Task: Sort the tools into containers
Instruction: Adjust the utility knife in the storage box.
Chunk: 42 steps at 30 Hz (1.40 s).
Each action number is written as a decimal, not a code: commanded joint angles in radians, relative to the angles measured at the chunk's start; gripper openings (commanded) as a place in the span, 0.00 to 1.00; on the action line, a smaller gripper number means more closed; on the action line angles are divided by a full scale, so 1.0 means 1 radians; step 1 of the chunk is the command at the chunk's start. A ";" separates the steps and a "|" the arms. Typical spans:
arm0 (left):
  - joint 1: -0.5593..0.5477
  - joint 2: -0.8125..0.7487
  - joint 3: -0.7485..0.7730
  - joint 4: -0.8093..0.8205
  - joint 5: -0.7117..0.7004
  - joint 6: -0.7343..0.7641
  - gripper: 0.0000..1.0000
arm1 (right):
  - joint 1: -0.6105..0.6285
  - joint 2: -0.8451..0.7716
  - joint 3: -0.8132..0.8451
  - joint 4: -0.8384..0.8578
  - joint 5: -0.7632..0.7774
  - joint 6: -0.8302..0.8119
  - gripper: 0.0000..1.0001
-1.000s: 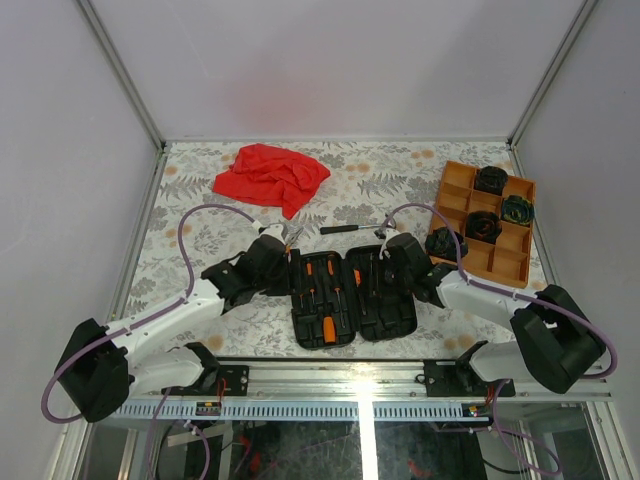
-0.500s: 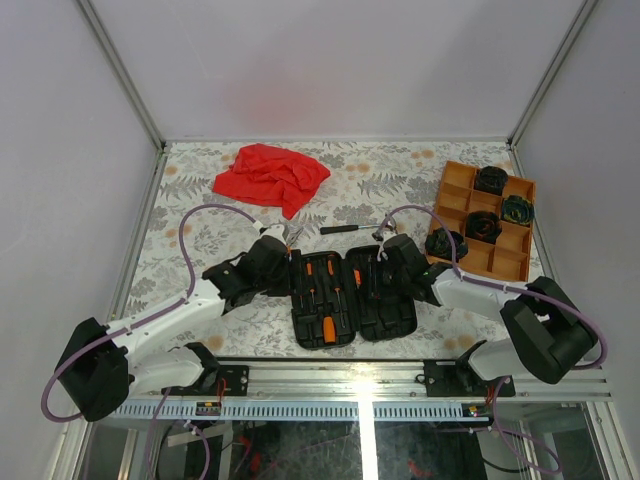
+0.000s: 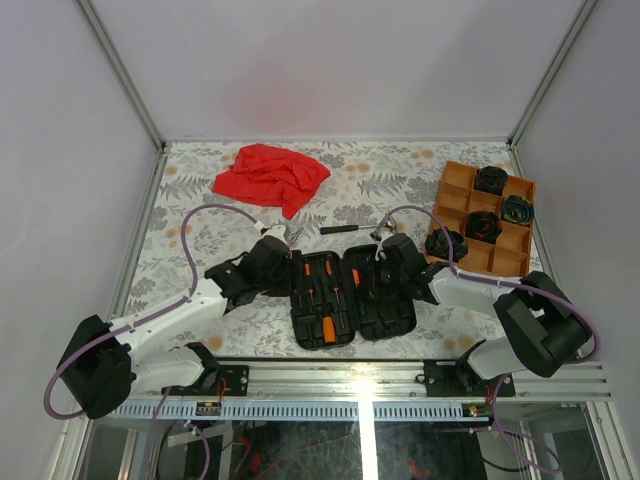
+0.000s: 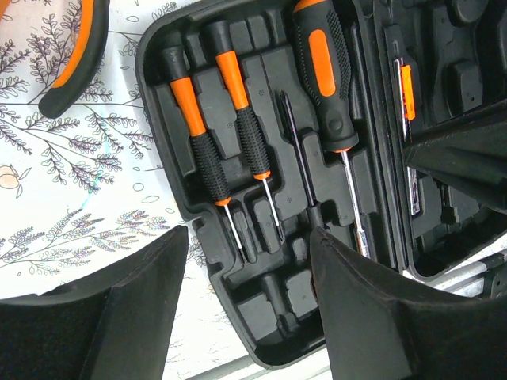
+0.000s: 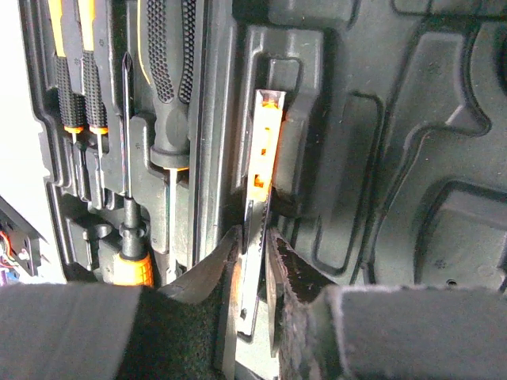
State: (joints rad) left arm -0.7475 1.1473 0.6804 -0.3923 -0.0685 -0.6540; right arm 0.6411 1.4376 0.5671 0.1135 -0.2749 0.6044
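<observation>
At the near edge of the table the black case lies open, slots upward to take tools; the orange tray to its right keeps the coiled bundles apart; the left gripper hangs open and empty over seated screwdrivers; the right gripper pinches a slim orange-and-steel tool in its slot, probably pressing it home.

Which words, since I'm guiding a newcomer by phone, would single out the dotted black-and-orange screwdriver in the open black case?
Find the open black ribbed plastic clamshell case at the near middle of the floral-patterned table. In its left half, take the black-and-orange-handled screwdriver nearest the hinge. Its dotted handle is far thicker than those of the two slim orange-and-black screwdrivers alongside.
</observation>
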 commanded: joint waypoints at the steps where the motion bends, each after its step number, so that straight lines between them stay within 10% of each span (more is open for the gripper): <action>1: -0.009 0.011 -0.003 0.057 -0.020 0.004 0.61 | -0.003 0.056 -0.029 -0.054 0.052 -0.022 0.14; 22: -0.009 0.035 -0.007 0.070 -0.019 0.009 0.60 | -0.001 0.165 -0.024 -0.186 0.183 -0.009 0.00; 42: -0.009 0.032 0.002 0.055 -0.051 0.005 0.60 | -0.001 -0.107 0.037 -0.158 0.074 -0.025 0.46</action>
State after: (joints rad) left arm -0.7521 1.1797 0.6804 -0.3759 -0.0948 -0.6537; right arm 0.6411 1.3968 0.5972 -0.0132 -0.2222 0.6014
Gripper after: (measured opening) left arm 0.606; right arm 0.437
